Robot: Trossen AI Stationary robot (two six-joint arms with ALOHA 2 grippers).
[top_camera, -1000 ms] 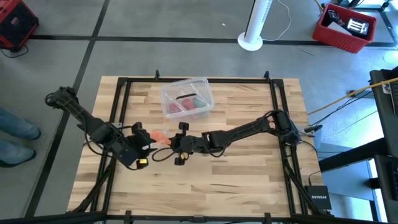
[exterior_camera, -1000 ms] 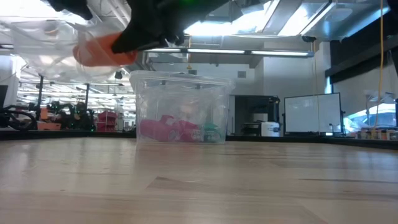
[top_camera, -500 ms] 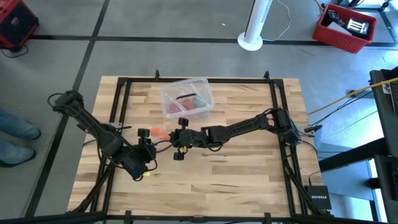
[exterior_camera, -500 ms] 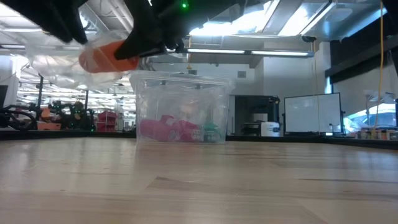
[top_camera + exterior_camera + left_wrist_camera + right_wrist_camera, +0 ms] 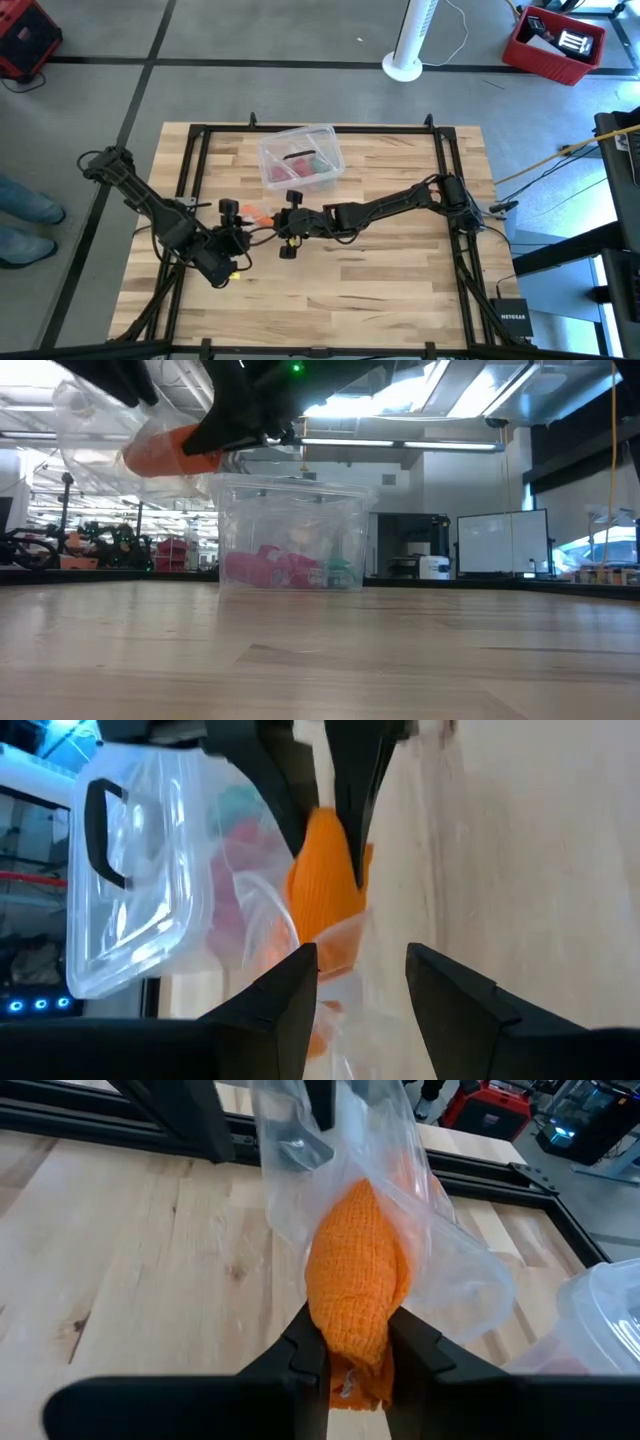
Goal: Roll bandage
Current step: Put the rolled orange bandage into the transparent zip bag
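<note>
your right gripper [image 5: 348,1350] has its jaws clamped on the bandage [image 5: 355,1280], a stubby orange roll held up off the tabletop [image 5: 380,290] near the middle, just this side of the clear box [image 5: 300,158]. a clear wrapper [image 5: 440,1270] is draped round the far end of the roll. your left gripper [image 5: 360,985] sits just left of it, jaws part open, with a loose fold of wrapper between them but nothing pinched as far as the frames show.

this looks like the unwrapping step: the bandage is not yet free of its plastic, so any rolling seems a long way off.

for the next move, you likely need the left jaws to close on wrapper alone, well clear of the orange fabric, then draw left while the right holds firm. watch that the plastic does not slip out of the open jaws, and that the pull does not drag the roll from the right grip. keep both clear of the box.
</note>
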